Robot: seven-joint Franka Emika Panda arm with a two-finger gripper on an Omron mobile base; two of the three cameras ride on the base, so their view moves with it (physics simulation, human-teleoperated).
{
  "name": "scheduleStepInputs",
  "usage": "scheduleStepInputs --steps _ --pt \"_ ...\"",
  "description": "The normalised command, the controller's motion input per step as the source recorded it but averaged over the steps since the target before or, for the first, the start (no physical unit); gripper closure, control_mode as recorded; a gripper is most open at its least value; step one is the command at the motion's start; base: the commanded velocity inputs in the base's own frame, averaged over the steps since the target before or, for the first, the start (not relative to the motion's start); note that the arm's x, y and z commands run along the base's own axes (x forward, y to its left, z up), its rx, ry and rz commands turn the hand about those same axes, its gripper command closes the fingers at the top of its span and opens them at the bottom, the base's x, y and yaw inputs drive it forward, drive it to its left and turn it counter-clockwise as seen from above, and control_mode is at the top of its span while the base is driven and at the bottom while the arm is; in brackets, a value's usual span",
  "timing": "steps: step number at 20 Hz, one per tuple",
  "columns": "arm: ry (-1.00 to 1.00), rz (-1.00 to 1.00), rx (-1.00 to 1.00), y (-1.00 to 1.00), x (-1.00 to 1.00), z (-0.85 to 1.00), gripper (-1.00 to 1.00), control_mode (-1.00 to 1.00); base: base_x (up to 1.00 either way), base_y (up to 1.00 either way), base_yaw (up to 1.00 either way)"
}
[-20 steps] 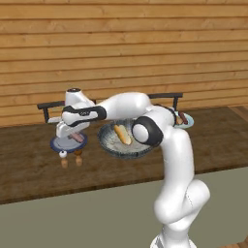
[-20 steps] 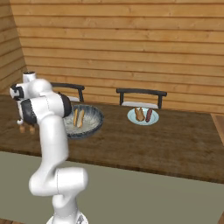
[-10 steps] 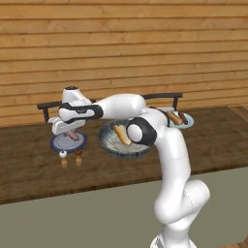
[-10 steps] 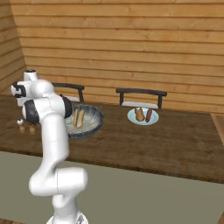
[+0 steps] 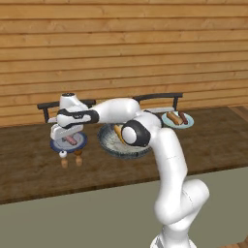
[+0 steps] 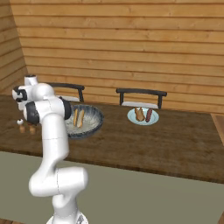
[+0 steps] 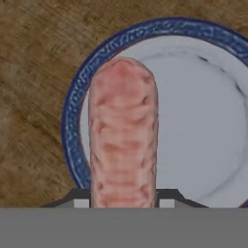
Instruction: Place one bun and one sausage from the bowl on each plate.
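Your fingers (image 7: 166, 199) sit on either side of a pink sausage (image 7: 123, 135), seemingly clamped on it, just above the left blue-rimmed plate (image 7: 203, 111). To the right, the bowl (image 5: 112, 144) holds a bun (image 6: 78, 117); the far right plate (image 6: 142, 116) carries a bun and sausage.

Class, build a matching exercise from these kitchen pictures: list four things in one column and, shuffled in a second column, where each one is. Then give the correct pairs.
Things:
1. Sausage
2. Bowl
3. Right plate
4. Shakers

Places:
A. In front of the left plate, on the table
B. Before the right chair, holding a bun and a sausage
C. Mid-table, holding one bun
D. On the left plate, under the claw

Pairs: 1-D, 2-C, 3-B, 4-A
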Motion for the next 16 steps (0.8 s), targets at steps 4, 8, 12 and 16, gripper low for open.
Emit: scheduleStepInputs --steps 4,8,12,16 --pt "-0.02 0.00 0.00 0.00 0.00 -0.09 1.00 -1.00 0.00 0.00 0.00" --pt "-0.07 0.00 0.00 0.06 0.12 -0.10 1.00 -1.00 0.00 0.00 0.00" --pt "-0.08 0.00 0.00 0.07 0.25 -0.20 1.00 -1.00 0.00 0.00 0.00" --pt "-0.01 0.00 0.00 0.03 0.04 -0.07 -1.00 -1.00 0.00 0.00 0.00"
